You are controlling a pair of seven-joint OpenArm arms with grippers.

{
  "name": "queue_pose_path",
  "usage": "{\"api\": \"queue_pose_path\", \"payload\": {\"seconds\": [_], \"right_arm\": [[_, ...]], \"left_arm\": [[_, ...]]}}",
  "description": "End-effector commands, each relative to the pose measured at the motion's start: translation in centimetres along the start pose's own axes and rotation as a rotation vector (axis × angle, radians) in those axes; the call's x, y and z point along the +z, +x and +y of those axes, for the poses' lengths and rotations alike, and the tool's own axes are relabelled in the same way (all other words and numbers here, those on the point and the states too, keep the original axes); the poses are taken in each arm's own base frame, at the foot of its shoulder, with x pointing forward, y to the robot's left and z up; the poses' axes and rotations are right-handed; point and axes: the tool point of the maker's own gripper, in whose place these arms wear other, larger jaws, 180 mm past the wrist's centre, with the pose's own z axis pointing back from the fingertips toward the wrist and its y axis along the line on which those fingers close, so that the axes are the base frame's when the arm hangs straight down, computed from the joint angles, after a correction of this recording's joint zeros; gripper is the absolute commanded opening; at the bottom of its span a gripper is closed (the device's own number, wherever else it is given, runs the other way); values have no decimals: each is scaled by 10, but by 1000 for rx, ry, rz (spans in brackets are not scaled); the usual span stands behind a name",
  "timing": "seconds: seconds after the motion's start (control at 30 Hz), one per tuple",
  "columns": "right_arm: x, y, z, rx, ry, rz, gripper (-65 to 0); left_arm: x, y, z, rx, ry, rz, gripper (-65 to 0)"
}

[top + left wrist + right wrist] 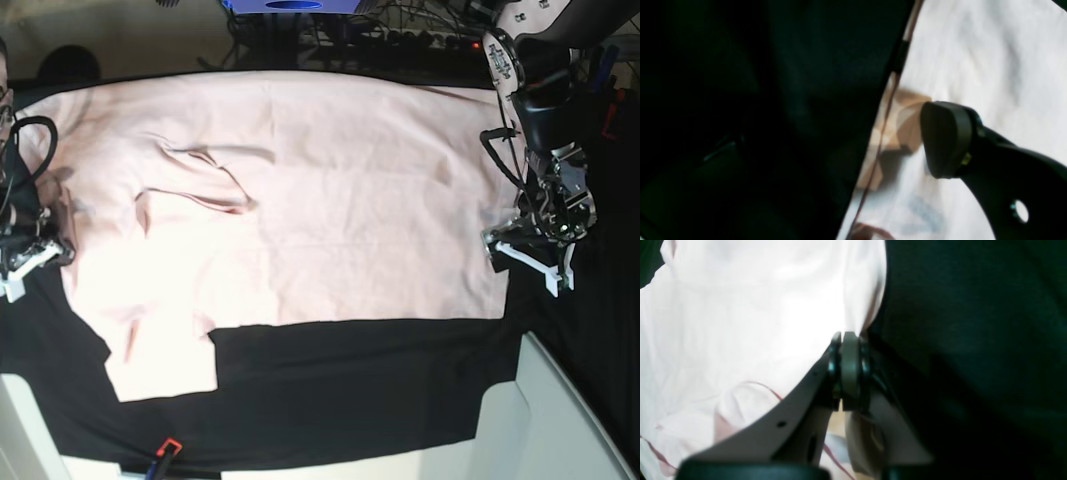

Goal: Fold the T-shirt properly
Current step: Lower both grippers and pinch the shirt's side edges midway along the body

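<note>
Where the left wrist view is taken first, one dark padded finger (947, 140) of the left gripper (873, 140) is seen over the pale T-shirt (990, 60), with a brownish patch between it and the cloth's edge; the jaws are spread wide and nothing is held. A hem line of the shirt runs diagonally beside the black table cloth (773, 100), which fills the left half of the picture. The brownish patch is seen by the hem, too blurred to be named.

In the right wrist view, the right gripper (843, 350) is seen pressed together, its pads meeting right at the edge of the T-shirt (740, 323), where pink cloth borders the table cloth (973, 340). Whether fabric is pinched between the pads cannot be told.

In the base view, the T-shirt (330, 200) is laid spread across the table cloth (350, 390), a sleeve pointing toward the near edge at the picture's left and a few creases showing near the collar. The left gripper (530, 255) is placed at the shirt's edge on the picture's right, the right gripper (30, 262) at the opposite edge
</note>
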Motion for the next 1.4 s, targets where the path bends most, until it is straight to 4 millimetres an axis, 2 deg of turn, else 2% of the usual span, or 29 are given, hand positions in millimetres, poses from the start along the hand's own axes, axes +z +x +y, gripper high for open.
{"api": "queue_pose_path", "payload": {"seconds": [0.0,0.1,0.23,0.27,0.43,0.57,0.67,0.77,0.8,0.9,1.0,1.1,1.23,1.37], "right_arm": [[7,23,-3,14,0,-54,-649],[7,21,-4,14,-1,-51,-649],[7,21,-4,14,-1,-51,-649],[7,21,-4,14,-1,-51,-649],[7,21,-4,14,-1,-51,-649],[7,21,-3,14,0,-50,-649],[7,21,-3,14,0,-50,-649],[7,21,-3,14,0,-50,-649],[7,21,-3,14,0,-50,-649],[7,21,-3,14,0,-50,-649],[7,20,-4,13,0,-49,-649],[7,20,-4,13,0,-49,-649],[7,20,-4,13,0,-49,-649],[6,19,-2,13,3,-48,-649]], "left_arm": [[-1,-11,-12,7,-39,52,0],[-1,-11,-19,7,-50,50,0],[3,0,-27,2,-60,15,0],[5,-4,-27,-1,-60,20,0],[14,5,-30,-8,-59,14,0],[13,5,-29,-13,-55,16,0],[13,5,-28,-8,-54,15,-200],[13,6,-29,-2,-59,12,-474],[13,6,-29,1,-60,12,-497],[15,10,-29,-1,-59,3,-472],[17,12,-28,-4,-56,-5,-506],[24,16,-25,-16,-48,6,-516],[38,31,-21,-36,-31,-50,-519],[39,26,-20,-39,-29,-15,-595]]}}
